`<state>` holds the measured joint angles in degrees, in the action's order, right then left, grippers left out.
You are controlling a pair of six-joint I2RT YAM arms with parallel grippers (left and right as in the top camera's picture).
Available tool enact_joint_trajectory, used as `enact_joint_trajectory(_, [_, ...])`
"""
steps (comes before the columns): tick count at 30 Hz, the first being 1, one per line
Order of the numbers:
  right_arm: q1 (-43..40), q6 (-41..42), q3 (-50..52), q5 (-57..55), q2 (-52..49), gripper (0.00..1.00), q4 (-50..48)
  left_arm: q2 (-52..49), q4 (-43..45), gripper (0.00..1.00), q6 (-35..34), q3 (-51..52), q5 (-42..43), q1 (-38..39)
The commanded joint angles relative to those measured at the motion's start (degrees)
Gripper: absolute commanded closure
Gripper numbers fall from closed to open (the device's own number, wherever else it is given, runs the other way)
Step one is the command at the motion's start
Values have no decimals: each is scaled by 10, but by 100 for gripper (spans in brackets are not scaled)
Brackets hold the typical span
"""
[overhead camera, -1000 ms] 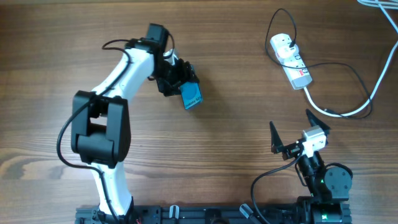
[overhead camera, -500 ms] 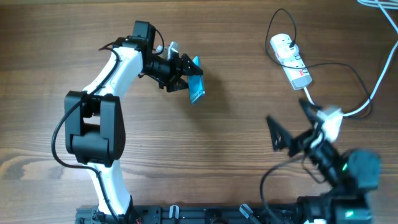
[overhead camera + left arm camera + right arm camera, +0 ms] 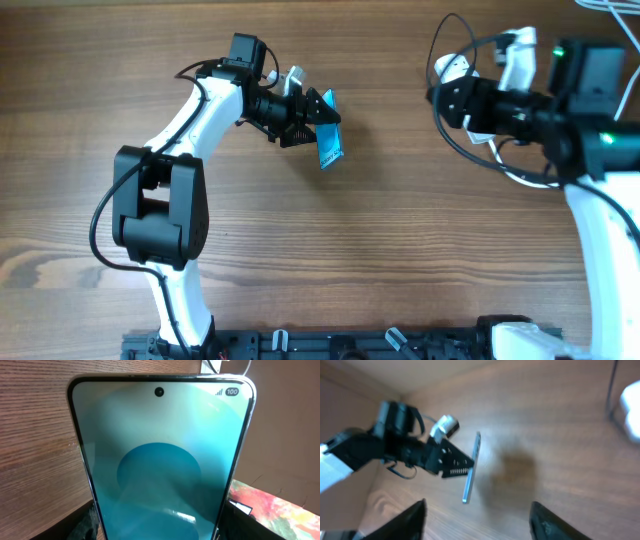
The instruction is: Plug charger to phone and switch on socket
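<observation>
My left gripper (image 3: 318,118) is shut on the phone (image 3: 330,146), holding it tilted above the table. In the left wrist view the cyan screen of the phone (image 3: 160,455) fills the frame, with a dark finger (image 3: 82,522) at each lower edge. My right gripper (image 3: 452,100) hovers at the back right over the socket, most of which is hidden under it; only the socket's white ends peek out. The charger's black cable (image 3: 455,16) loops behind it. In the right wrist view the right gripper (image 3: 480,522) stands open and empty, and the phone (image 3: 471,467) shows edge-on.
The socket's thick white cord (image 3: 535,180) curves along the right side under my right arm. A blurred white shape (image 3: 632,405) sits at the right wrist view's upper right edge. Bare wooden table (image 3: 400,260) lies between the arms.
My right arm has swung from the front right of the table to the back right, over the socket. My left arm has carried the phone slightly to the right.
</observation>
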<state>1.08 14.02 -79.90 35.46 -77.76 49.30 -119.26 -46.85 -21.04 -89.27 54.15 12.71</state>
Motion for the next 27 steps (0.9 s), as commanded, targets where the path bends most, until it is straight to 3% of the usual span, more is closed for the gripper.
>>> enact_joint_trajectory(1, [52, 25, -11, -13, -59, 53, 23, 21, 2, 32, 13, 0, 27, 0])
enact_joint_trajectory(3, [88, 24, -11, -20, -102, 52, 35, 21, 2, 33, 13, 0, 27, 1])
enact_joint_trajectory(6, [140, 13, -11, -20, -158, 41, 24, 21, 3, 33, 14, 0, 26, 3])
enact_joint_trajectory(11, [200, -5, -11, -32, -230, 31, -32, 21, 9, 33, 14, 0, 26, 11])
enact_joint_trajectory(16, [224, -5, -11, -39, -277, 32, -75, 21, 9, 33, 14, 0, 26, 11])
enact_joint_trajectory(18, [233, -3, -11, -39, -293, 38, -80, 21, 9, 33, 14, 0, 26, 11])
enact_joint_trajectory(21, [240, -3, -11, -39, -295, 59, -80, 21, 9, 33, 14, 0, 26, 10])
enact_joint_trajectory(22, [241, -2, -11, -39, -295, 61, -82, 21, 9, 33, 14, 0, 26, 11])
enact_joint_trajectory(24, [241, 15, -11, -39, -295, 89, -82, 21, 10, 31, 14, 0, 26, 10])
enact_joint_trajectory(25, [241, 21, -11, -40, -295, 96, -85, 21, 10, 26, 13, 0, 26, 10])
enact_joint_trajectory(27, [240, 34, -11, -39, -295, 96, -92, 21, 10, 18, 13, 0, 26, 10])
